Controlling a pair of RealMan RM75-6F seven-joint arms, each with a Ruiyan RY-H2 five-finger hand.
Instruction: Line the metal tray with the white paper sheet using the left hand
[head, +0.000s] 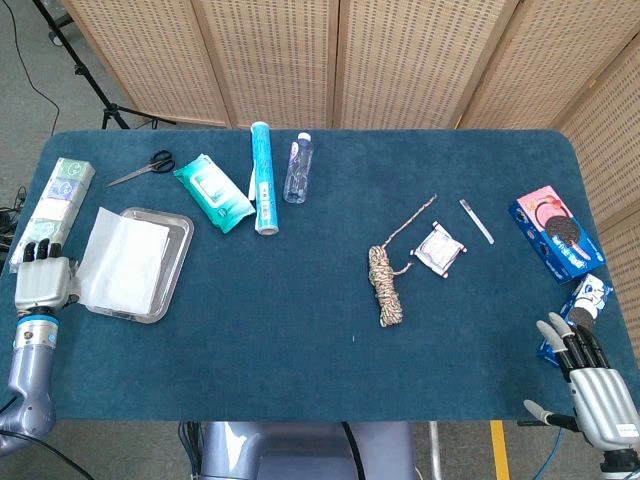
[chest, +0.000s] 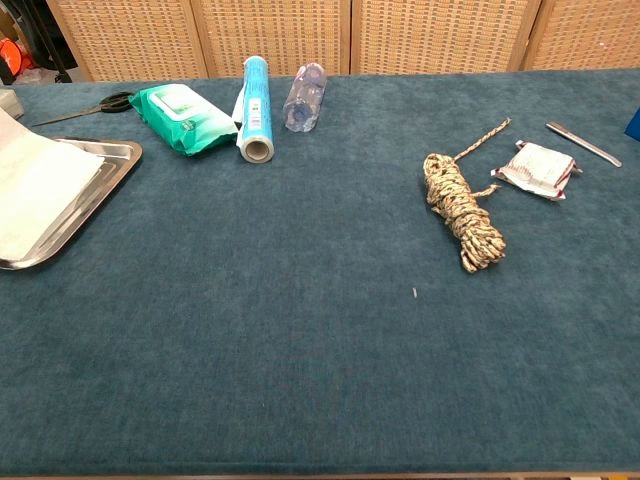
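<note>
Where white paper sheet (head: 122, 262) overhangs metal tray (head: 170, 275), left hand (head: 42, 280) fingers' grip unclear, right hand (head: 595, 390) spread.

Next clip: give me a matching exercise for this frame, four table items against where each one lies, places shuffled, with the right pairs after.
Things:
1. white paper sheet
2. scissors
3. rope bundle
4. cookie box

Places:
A. near the table's right edge
B. far left corner area, behind the metal tray
C. lying in the tray, overhanging its left rim
D. middle of the table, beside a small foil packet

Pairs: 1-C, 2-B, 3-D, 4-A
</note>
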